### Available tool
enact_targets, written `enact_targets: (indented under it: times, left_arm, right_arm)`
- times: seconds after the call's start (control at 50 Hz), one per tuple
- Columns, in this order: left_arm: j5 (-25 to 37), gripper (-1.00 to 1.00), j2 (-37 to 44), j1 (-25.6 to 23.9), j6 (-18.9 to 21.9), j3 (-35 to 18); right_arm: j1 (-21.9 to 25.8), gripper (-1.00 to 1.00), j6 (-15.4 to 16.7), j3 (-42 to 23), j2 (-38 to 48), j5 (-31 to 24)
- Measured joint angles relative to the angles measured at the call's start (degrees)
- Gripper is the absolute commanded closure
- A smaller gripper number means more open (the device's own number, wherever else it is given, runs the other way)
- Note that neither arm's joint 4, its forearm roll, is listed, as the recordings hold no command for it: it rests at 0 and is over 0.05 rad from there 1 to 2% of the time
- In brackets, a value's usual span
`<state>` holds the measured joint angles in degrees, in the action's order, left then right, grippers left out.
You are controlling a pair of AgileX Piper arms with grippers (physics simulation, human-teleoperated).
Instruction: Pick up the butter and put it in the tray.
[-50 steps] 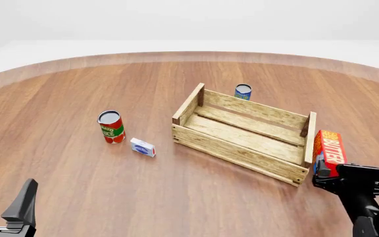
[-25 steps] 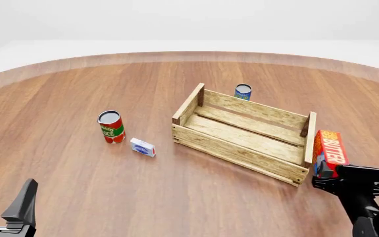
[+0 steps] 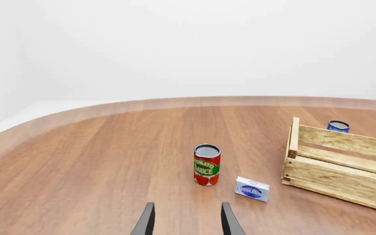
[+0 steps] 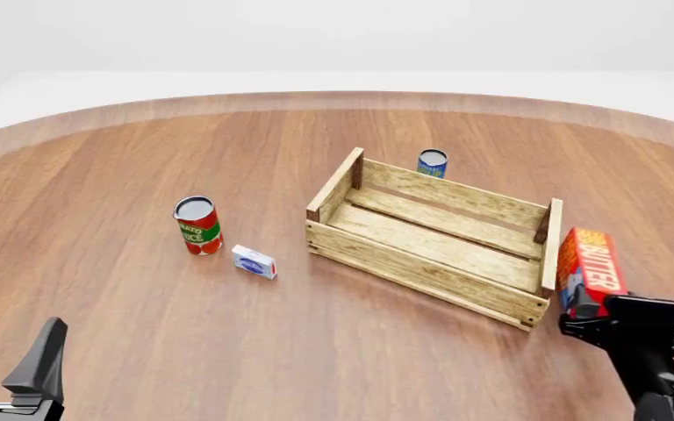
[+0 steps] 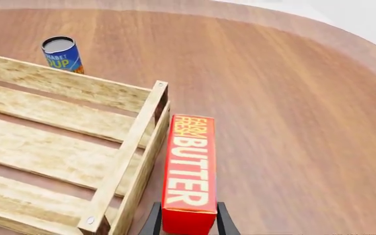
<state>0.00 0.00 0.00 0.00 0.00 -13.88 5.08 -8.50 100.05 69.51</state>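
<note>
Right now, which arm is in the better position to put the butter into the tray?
The right. Its gripper is already closed on the butter, just beside the tray. The left gripper is open and empty, far from both.

From my front view, the left tool (image 4: 7, 361) is cut off at the bottom edge at 7 o'clock. The right tool (image 4: 604, 323) covers the near end of the butter (image 4: 586, 266), so I can't see the grip there. The tray (image 4: 431, 263) hides the base of the blue can (image 4: 432, 162) at 2 o'clock. The small white-blue box (image 4: 254, 261) carries print too small for me to read.
</note>
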Motion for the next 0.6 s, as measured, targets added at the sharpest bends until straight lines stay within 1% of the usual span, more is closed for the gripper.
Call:
enact_targets:
  times: [0.26, 0.6]
  left_arm:
    - [0.0, -1.00, 0.0, 0.0, 0.0, 0.0]
    - [0.0, -1.00, 0.0, 0.0, 0.0, 0.0]
  right_arm:
    - [-0.1, 1.00, -0.4, 1.9, -5.1, -1.2]
    - [-0.9, 1.00, -0.3, 3.2, -14.7, -7.6]
